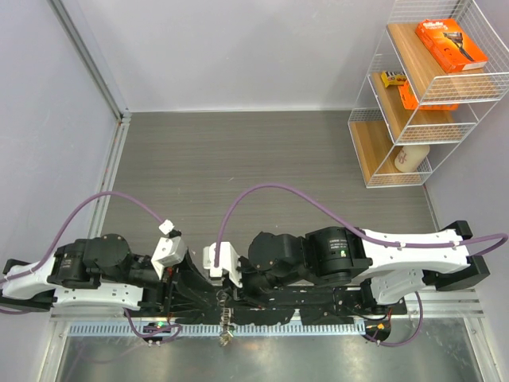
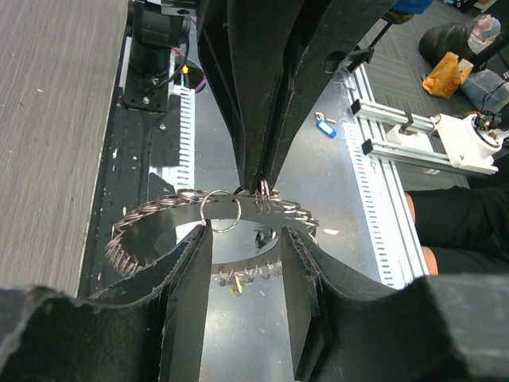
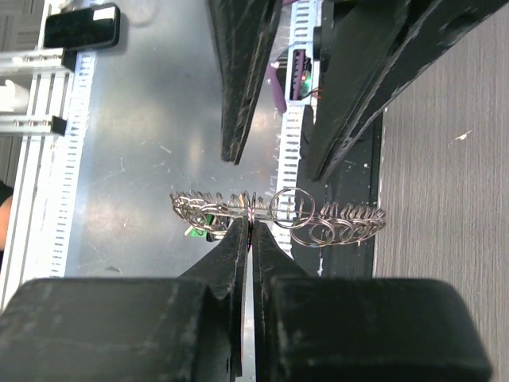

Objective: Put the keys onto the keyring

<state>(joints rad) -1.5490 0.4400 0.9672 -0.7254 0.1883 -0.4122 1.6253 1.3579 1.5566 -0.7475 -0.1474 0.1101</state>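
The keyring (image 3: 334,223) is a thin silver ring with many small silver loops fanned round it and a green tag (image 3: 191,231). It hangs over the steel plate at the near table edge and also shows in the top view (image 1: 226,317). My right gripper (image 3: 252,223) is shut on its rim; in the left wrist view it (image 2: 262,185) comes down from above. My left gripper (image 2: 246,231) is open, its fingers on either side of the ring's near edge, not yet touching it. A small brass-coloured piece (image 2: 235,288) hangs below. No black-headed key shows.
The grey wood-grain table (image 1: 262,159) lies beyond the arms. A white wire shelf (image 1: 421,87) with boxes and a bottle stands at the back right. The steel plate (image 1: 318,358) and slotted aluminium rails (image 2: 382,207) run along the near edge. A small blue tag (image 2: 326,127) lies on the plate.
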